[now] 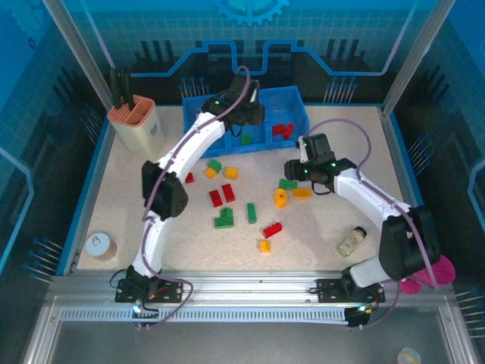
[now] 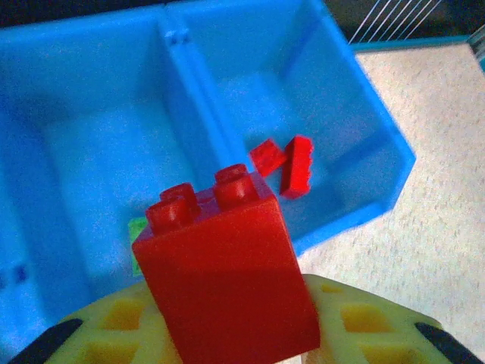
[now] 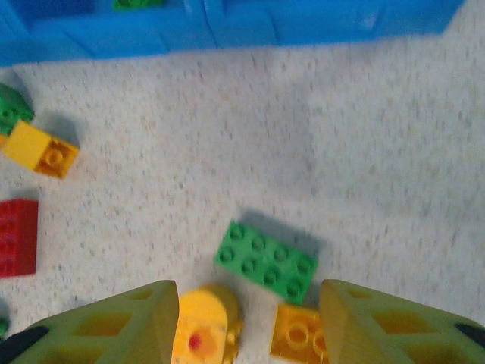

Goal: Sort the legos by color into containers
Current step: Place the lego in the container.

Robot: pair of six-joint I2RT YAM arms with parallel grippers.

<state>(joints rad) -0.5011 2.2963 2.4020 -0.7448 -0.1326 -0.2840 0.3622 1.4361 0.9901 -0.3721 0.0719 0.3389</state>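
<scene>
Inside right compartment [image 2: 342, 85], two red legos [image 2: 297, 165]

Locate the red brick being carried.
In the left wrist view, the red brick is clamped in the left gripper, over the blue tray.

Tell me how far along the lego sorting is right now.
Early. Red legos lie in the right compartment, one green lego in the middle one. The left gripper holds a red brick above the tray. About a dozen loose legos lie unsorted, some under the open right gripper.
</scene>
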